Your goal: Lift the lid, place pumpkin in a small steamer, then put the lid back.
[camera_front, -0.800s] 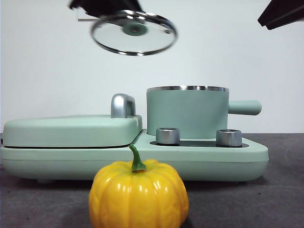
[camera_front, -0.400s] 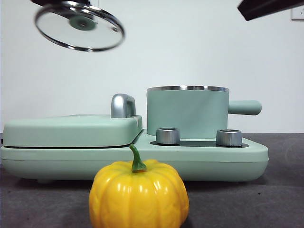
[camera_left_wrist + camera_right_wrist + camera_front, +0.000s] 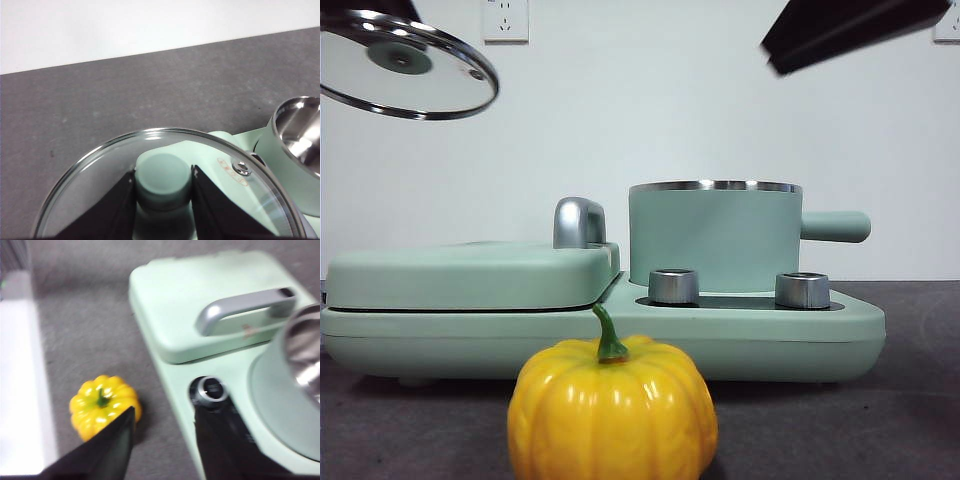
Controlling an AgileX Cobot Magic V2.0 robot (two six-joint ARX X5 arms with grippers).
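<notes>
Dark grey tabletop (image 3: 920,420) runs back to a plain white wall with a socket (image 3: 506,20) high up. On it sits a mint-green cooker base (image 3: 770,335) carrying two steel dials (image 3: 673,286), a flat rectangular cover (image 3: 470,275) with a chrome handle (image 3: 579,222), and the small steamer (image 3: 713,235), uncovered, its side handle pointing away from the flat cover.

In the left wrist view the left gripper (image 3: 163,187) has its jaws clamped on the mint knob of the lid (image 3: 240,200); in the front view the lid (image 3: 405,75) hangs tilted, high above the outer end of the flat cover and well away from the steamer.

On the table in front of the cooker stands the pumpkin (image 3: 612,410), upright, nothing touching it. It blocks part of the base's front edge in the front view.

Above the pumpkin (image 3: 104,405) and the dials, the right gripper (image 3: 164,440) hovers with jaws apart and nothing between them; in the front view it shows as a dark, blurred shape (image 3: 850,28) at the top, above the steamer's handle side.
</notes>
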